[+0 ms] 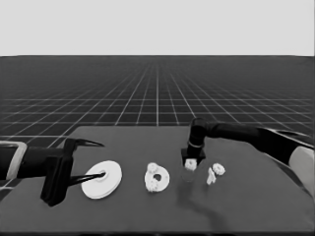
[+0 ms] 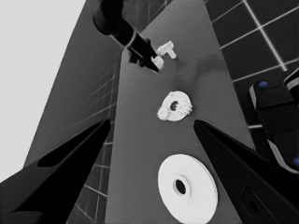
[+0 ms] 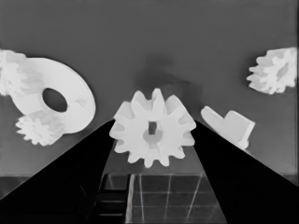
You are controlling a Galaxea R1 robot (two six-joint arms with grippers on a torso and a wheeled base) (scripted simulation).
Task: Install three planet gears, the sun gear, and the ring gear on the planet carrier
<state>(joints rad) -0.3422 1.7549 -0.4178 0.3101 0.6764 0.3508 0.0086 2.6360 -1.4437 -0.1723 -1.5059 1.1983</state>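
Right gripper [image 3: 152, 140] clenched on gear [image 3: 153, 127]; thin edge grip, may slip before reaching smaller round part [image 1: 157, 178]. Left gripper [image 1: 101, 160] parked, released.

Both arms black nr the wrist, pale grey further back, right arm [image 1: 256, 137] w/ a rounded elbow bend, left arm [image 1: 29, 164] boxier, each gripper ending in two long pointed black fingers [image 2: 60, 172], matte wedges, no markings.

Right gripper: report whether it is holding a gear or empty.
Holding one. In the right wrist view a gear sits between the right gripper fingers, touching both; the head view shows it lifted beside the smaller round part.
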